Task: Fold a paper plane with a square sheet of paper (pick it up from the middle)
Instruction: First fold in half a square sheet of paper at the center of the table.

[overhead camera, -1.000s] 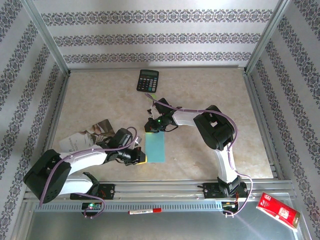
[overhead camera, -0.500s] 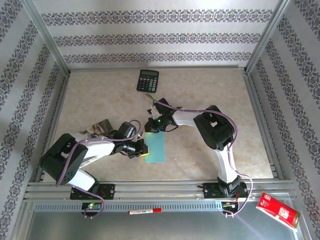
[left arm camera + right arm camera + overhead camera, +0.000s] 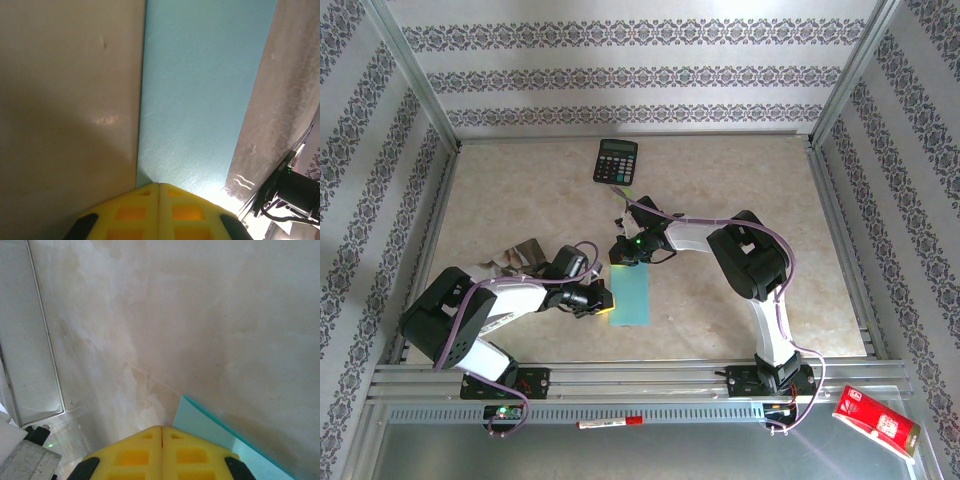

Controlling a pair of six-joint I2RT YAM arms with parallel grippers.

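Note:
The square sheet of paper (image 3: 632, 298) is light cyan and lies flat on the table as a narrow upright rectangle, apparently folded in half, with no paper plane shape to it. My left gripper (image 3: 607, 301) is shut, its yellow tips resting on the sheet's left long edge near the lower corner. In the left wrist view the paper (image 3: 200, 90) stretches away from the closed gripper (image 3: 158, 185). My right gripper (image 3: 623, 262) is shut at the sheet's far left corner. In the right wrist view the shut gripper (image 3: 161, 428) sits just left of that paper corner (image 3: 215, 432).
A black calculator (image 3: 616, 160) lies at the back of the table. A photo-printed booklet (image 3: 515, 258) sits partly under my left arm. A red pen (image 3: 610, 423) and a red box (image 3: 875, 420) lie on the metal ledge in front of the rail.
My left arm swung its elbow up and right, and its gripper slid a little farther up the sheet's left edge. The right arm and the paper stayed put.

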